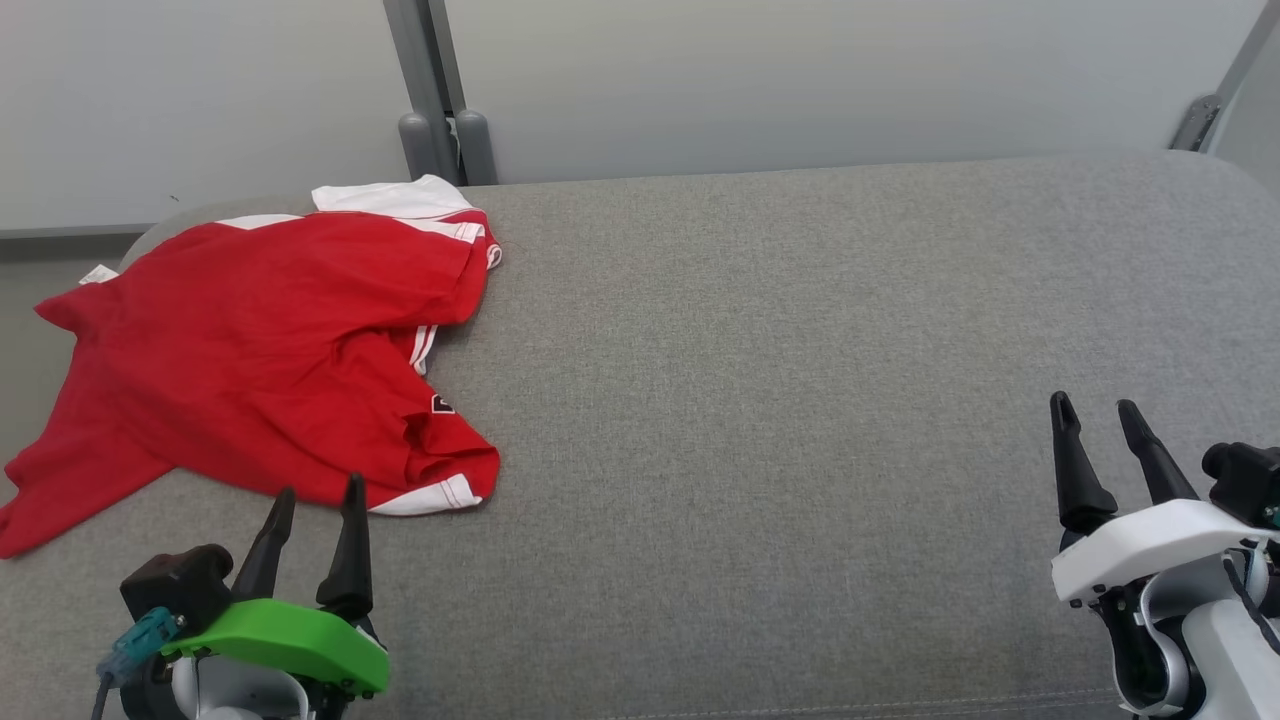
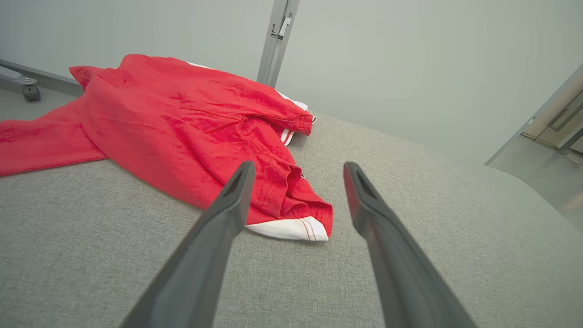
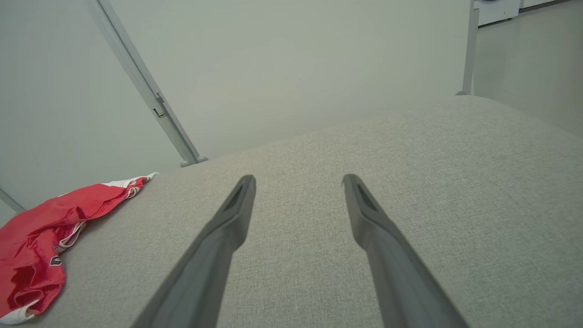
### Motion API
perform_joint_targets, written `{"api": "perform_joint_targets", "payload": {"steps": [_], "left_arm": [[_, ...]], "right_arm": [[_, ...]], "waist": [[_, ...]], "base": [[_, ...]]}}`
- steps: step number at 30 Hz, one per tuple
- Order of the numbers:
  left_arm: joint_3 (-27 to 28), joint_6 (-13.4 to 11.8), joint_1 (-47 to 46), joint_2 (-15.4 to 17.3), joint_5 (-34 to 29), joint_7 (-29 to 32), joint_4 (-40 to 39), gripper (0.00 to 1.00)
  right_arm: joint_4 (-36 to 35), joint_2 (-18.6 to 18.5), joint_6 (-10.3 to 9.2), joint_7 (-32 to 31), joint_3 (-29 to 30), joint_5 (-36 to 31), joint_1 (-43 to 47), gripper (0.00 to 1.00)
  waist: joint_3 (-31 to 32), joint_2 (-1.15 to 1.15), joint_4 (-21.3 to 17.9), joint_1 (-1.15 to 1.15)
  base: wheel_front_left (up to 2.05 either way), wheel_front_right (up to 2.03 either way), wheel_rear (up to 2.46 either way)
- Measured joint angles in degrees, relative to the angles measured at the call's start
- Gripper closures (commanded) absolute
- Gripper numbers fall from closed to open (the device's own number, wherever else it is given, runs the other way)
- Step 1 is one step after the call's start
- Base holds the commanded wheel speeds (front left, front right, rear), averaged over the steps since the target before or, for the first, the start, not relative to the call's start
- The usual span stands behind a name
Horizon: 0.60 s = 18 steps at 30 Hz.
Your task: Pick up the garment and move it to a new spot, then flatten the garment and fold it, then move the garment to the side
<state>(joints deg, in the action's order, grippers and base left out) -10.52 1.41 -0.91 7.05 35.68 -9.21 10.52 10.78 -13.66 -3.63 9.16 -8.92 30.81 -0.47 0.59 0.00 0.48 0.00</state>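
Nothing legible — the small dark badge (image 1: 441, 403) on the crumpled red-and-white cloth jersey (image 1: 250, 350) is too tiny to read.

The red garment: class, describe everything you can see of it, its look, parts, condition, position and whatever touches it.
The garment is a red shirt of soft cloth with white cuffs, white stripes and a small dark badge. It lies rumpled and partly folded over itself on the left far part of the grey cushion, its left side reaching the cushion's edge. Apparently only the cushion touches it; the open left gripper hovers just short of its near white-edged corner.
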Motion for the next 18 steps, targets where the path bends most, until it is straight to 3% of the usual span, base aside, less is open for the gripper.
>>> {"api": "perform_joint_targets", "payload": {"steps": [18], "left_arm": [[-1.4, -0.4, 0.0, 0.6, -13.6, -3.5, -1.4, 0.00]], "right_arm": [[-1.5, -1.6, -2.08, 3.4, -1.6, -11.6, 0.1, 0.00]], "waist": [[0.2, 0.00, 0.0, 0.00]], "base": [[0.00, 0.00, 0.00]]}}
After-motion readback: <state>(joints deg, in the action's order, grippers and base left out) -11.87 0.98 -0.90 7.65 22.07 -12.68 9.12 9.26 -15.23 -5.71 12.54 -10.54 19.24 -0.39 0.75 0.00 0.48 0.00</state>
